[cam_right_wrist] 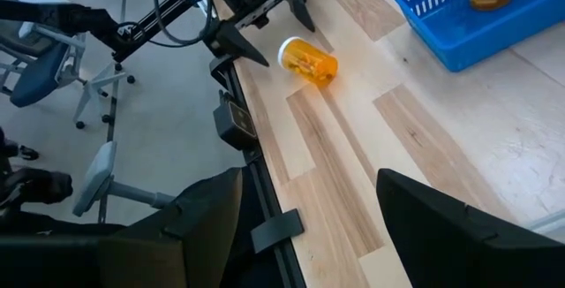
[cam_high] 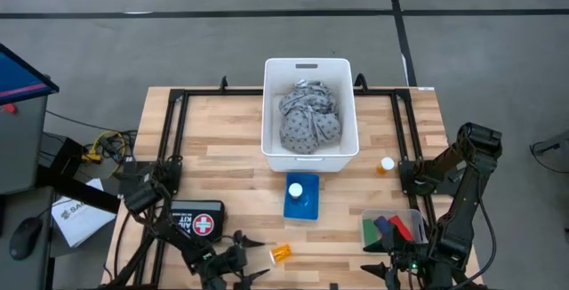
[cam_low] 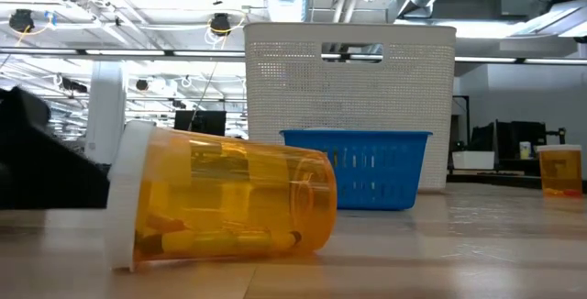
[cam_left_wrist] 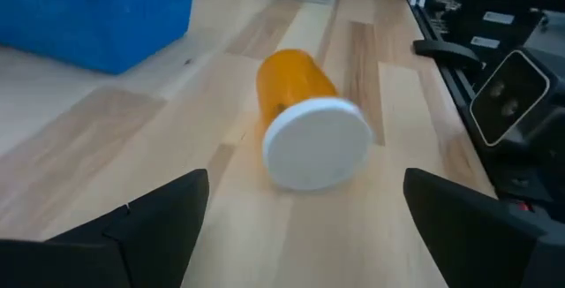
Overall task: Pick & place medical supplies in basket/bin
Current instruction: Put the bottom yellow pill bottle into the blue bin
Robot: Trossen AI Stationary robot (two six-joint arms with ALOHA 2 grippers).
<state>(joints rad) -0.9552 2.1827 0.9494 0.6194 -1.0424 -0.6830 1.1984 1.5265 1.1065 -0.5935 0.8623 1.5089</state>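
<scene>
An orange pill bottle [cam_high: 280,253] lies on its side near the table's front edge, its white cap [cam_left_wrist: 318,142] toward my left gripper [cam_left_wrist: 305,226]. That gripper is open, low over the table, one finger on each side just short of the cap, touching nothing. My right gripper [cam_right_wrist: 309,191] hangs open and empty over the near right corner. A second bottle [cam_high: 302,187] stands in the small blue basket [cam_high: 302,208]. A third [cam_high: 385,164] stands on the table to the right. The grey patterned cloth [cam_high: 309,116] lies in the white bin [cam_high: 267,112].
A clear tub [cam_high: 391,228] with green, blue and red sticks sits at the near right. A black first-aid kit [cam_high: 197,221] lies at the near left, beside my left arm. Black frame rails [cam_high: 404,139] run along both table sides. Bare wood lies between basket and lying bottle.
</scene>
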